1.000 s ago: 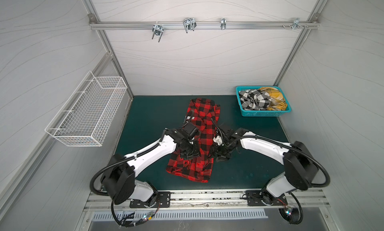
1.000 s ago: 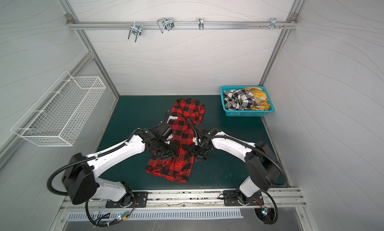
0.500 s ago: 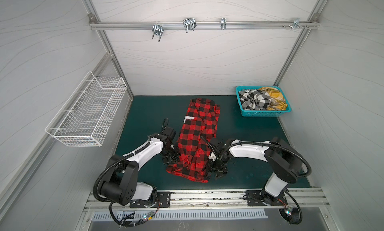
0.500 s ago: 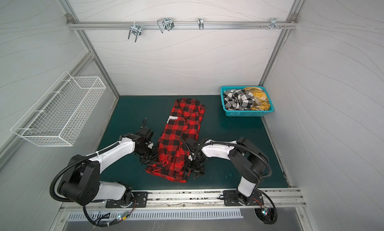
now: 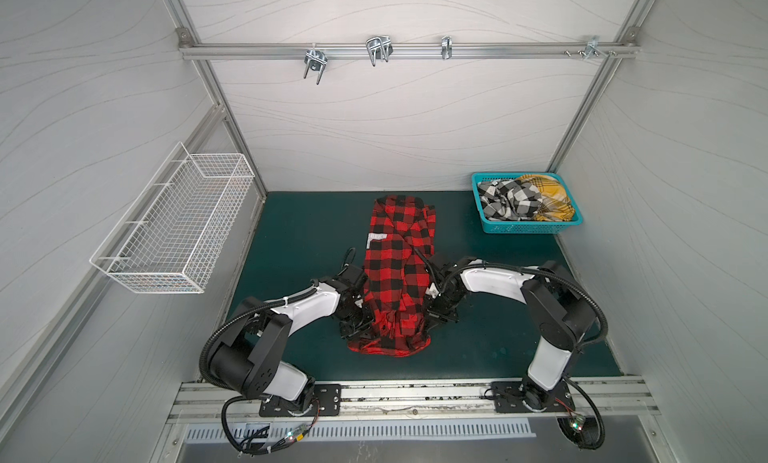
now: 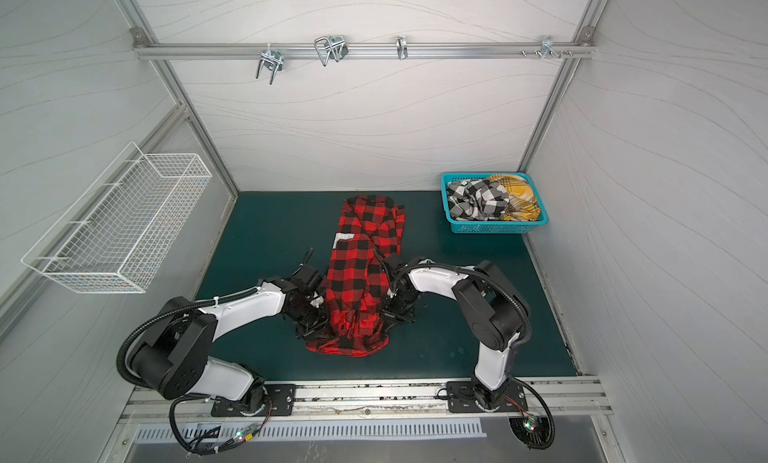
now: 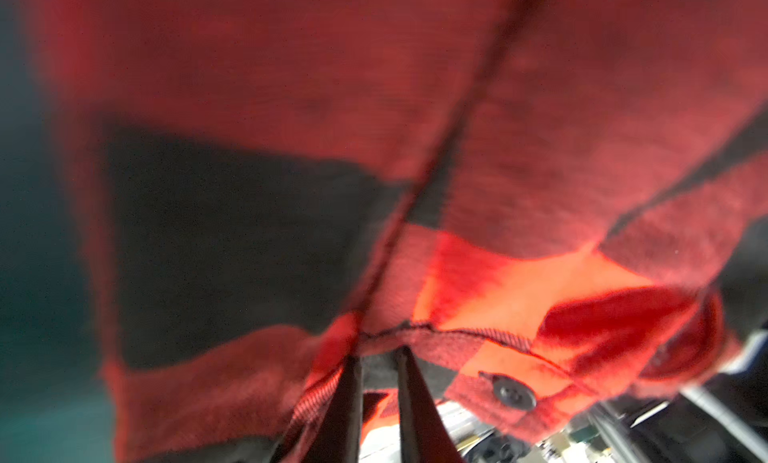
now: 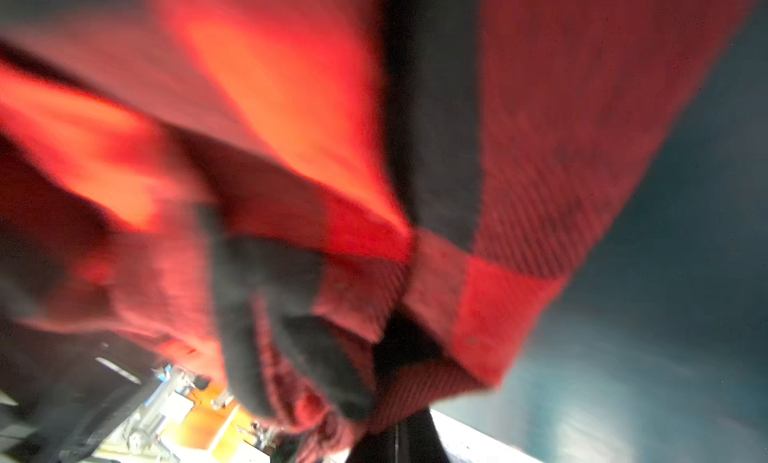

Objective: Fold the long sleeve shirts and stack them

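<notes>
The red-and-black shirt lies on the green counter as a narrow strip, its long axis running near to far. The left claw is at the strip's left edge and the right claw at its right edge. They are level with each other, a little far of the near hem.

In the left wrist view the fingers stand a narrow slit apart with a hemmed edge of the cloth nipped between them. The right claw is closed tight on a bunched fold. The cloth between the two is puckered.

Most of the strip lies on the far side of both claws, so I judge the coming fold carries the near end toward the far end. The black-and-white shirt and the mustard-yellow shirt sit in the teal basket at the far right.
</notes>
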Controlling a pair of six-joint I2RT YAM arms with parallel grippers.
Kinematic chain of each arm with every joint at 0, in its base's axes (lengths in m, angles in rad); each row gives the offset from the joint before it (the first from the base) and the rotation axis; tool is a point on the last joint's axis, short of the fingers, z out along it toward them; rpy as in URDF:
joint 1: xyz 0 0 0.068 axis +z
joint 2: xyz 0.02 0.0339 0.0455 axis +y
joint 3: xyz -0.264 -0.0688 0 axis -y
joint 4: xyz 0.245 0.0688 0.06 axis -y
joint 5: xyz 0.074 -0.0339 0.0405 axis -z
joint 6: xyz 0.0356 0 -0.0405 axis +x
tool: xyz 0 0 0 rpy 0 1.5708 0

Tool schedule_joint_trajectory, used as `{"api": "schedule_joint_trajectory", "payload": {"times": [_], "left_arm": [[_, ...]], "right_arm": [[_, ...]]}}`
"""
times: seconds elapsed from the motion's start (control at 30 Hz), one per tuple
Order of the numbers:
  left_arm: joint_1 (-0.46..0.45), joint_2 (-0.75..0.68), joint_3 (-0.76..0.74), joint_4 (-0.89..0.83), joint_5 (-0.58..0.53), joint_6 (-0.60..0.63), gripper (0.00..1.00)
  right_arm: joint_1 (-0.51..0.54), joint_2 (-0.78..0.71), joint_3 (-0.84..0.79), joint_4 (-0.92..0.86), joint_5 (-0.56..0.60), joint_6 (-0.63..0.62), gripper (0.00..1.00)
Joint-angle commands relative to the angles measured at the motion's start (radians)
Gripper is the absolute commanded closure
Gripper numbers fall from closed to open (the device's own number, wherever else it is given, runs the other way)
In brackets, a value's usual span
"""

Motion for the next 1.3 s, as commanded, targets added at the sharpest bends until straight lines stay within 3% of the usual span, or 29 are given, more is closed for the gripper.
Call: {"api": "schedule_joint_trajectory", "payload": {"times": [0.0, 0.1, 0.23, 0.43, 0.7, 0.87, 1.27], "left_arm": [[-0.041, -0.024, 0.055, -0.008, -0.055, -0.047, 0.74], [-0.031, -0.129, 0.129, -0.143, -0.158, -0.006, 0.64], [0.046, -0.222, 0.162, -0.288, -0.19, 0.055, 0.62], [0.164, -0.275, 0.047, -0.33, -0.153, 0.088, 0.55], [0.201, -0.233, -0.086, -0.192, -0.049, -0.027, 0.51], [0.204, -0.174, -0.127, -0.101, -0.021, -0.058, 0.54], [0.203, -0.079, -0.145, -0.032, -0.007, -0.043, 0.54]], "right_arm": [[-0.005, -0.042, 0.031, -0.129, 0.068, -0.078, 0.86], [-0.006, -0.096, 0.005, -0.179, 0.111, -0.093, 0.63], [-0.006, -0.198, -0.05, -0.216, 0.158, -0.101, 0.53], [-0.003, -0.262, -0.097, -0.206, 0.159, -0.094, 0.51], [-0.006, -0.23, -0.175, -0.009, 0.025, -0.009, 0.47], [0.003, -0.175, -0.228, 0.126, -0.04, 0.047, 0.53], [0.089, -0.156, -0.271, 0.167, -0.023, 0.134, 0.58]]}}
